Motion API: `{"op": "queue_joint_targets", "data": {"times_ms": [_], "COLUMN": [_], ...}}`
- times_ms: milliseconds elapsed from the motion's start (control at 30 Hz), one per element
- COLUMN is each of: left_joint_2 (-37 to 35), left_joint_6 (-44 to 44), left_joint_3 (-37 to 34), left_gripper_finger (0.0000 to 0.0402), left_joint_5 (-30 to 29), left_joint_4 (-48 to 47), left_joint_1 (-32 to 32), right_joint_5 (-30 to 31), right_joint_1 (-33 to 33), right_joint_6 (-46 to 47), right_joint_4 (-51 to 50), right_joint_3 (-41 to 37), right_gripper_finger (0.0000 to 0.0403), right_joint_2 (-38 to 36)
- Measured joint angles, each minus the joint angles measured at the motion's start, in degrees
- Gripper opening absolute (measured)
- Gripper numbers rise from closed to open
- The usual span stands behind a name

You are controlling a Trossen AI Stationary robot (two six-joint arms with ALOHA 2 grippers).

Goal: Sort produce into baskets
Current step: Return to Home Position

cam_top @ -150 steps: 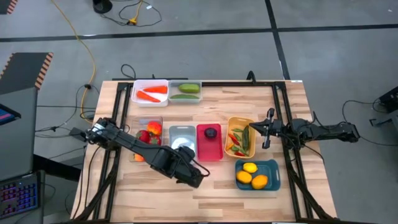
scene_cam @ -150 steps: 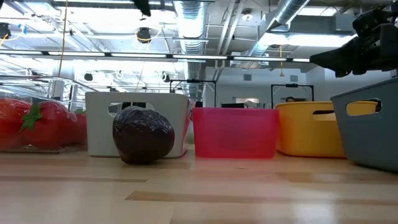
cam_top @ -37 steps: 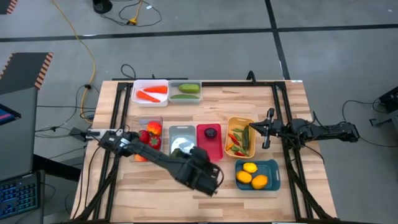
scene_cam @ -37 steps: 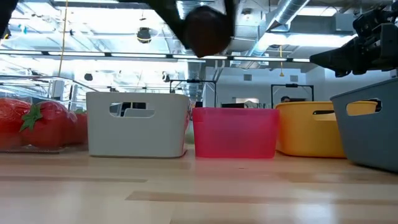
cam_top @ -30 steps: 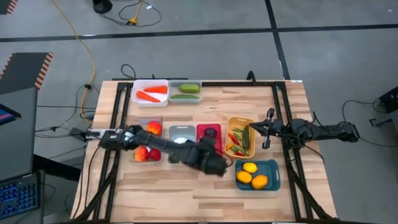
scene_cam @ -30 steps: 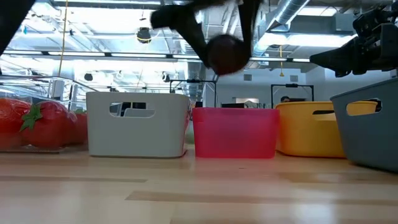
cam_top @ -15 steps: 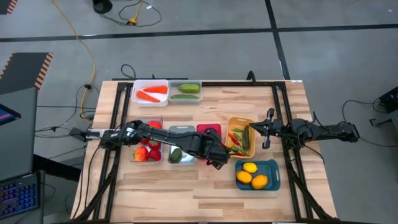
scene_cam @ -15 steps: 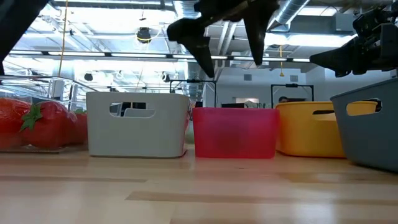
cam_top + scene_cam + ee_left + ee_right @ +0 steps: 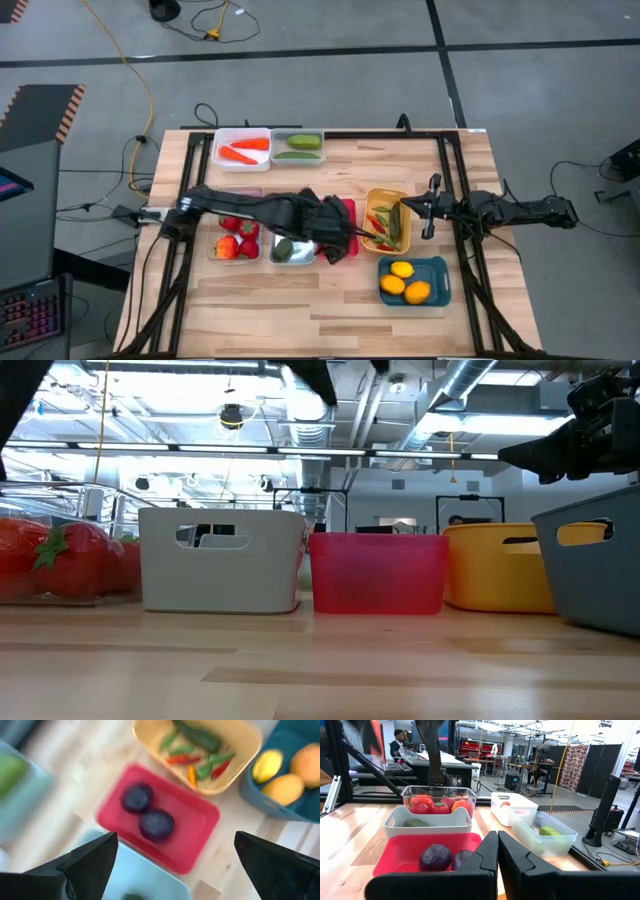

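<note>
Left arm (image 9: 250, 210): rooted at 9 o'clock in the high view and stretched low toward 3 o'clock, with a slight bow toward 12 along its length.
Left wrist: pitched downward, so its camera looks almost straight down.
Left gripper (image 9: 337, 243): at the centre of the high view. In the left wrist view (image 9: 173, 842) its fingers (image 9: 85, 865) stand wide apart with nothing between them.
Right arm (image 9: 510, 212): enters from 3 o'clock and lies nearly straight, pointing toward 9 o'clock.
Right gripper (image 9: 408, 206): about midway between centre and 3 o'clock. In the right wrist view (image 9: 497, 839) the two fingers (image 9: 480, 862) are pressed together, gripping nothing.
Low view: the left arm is only a dark piece at 12 o'clock, and the right arm is a dark bulk at 2 o'clock.
</note>
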Motion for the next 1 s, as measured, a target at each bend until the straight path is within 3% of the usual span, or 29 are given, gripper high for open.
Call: {"op": "queue_joint_targets", "data": {"times_ms": [233, 367, 500, 733, 867, 1000], "left_joint_2": [-10.47, -17.27, -23.14, -35.02, -43.45, -53.22], "left_joint_6": [17.68, 19.05, 19.12, 14.52, 11.43, 11.39], "left_joint_3": [0.00, 0.00, -2.18, -17.76, -32.42, -49.05], "left_gripper_finger": [0.0389, 0.0383, 0.0348, 0.0227, 0.0141, 0.0045], "left_joint_5": [-9.78, -14.10, -20.94, -33.19, -35.71, -37.24], "left_joint_4": [0.38, -1.49, -3.16, -3.95, 0.11, 11.06], "left_joint_1": [-2.57, -3.97, -6.20, -12.15, -14.71, -16.43], "right_joint_5": [0.00, 0.00, 0.00, 0.00, 0.00, 0.00], "right_joint_1": [0.00, -0.02, 0.00, 0.00, 0.00, 0.00], "right_joint_6": [0.00, 0.00, 0.00, 0.00, 0.00, 0.00], "right_joint_4": [-0.01, 0.00, 0.00, 0.00, 0.00, 0.00], "right_joint_3": [0.00, 0.00, 0.00, 0.00, 0.00, 0.00], "right_gripper_finger": [0.0037, 0.0037, 0.0037, 0.0037, 0.0037, 0.0037], "right_joint_2": [0.00, 0.00, 0.00, 0.00, 0.00, 0.00]}}
